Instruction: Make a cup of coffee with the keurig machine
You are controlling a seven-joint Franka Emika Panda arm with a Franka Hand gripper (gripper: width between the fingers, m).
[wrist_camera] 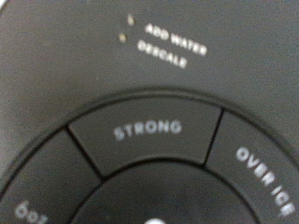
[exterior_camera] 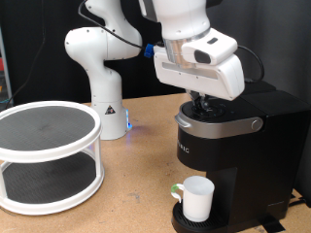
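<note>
The black keurig machine stands at the exterior view's right, its grey-silver lid handle down. The white cup with a green-tinted handle sits on the round drip base under the spout. My gripper is right on top of the machine, its fingers mostly hidden behind the white hand. The wrist view shows only the machine's control panel from very close: a button marked STRONG, one marked OVER ICE, and ADD WATER and DESCALE labels. No fingers show there.
A white two-tier round rack with dark mesh shelves stands at the exterior view's left. The arm's white base is behind it on the wooden table.
</note>
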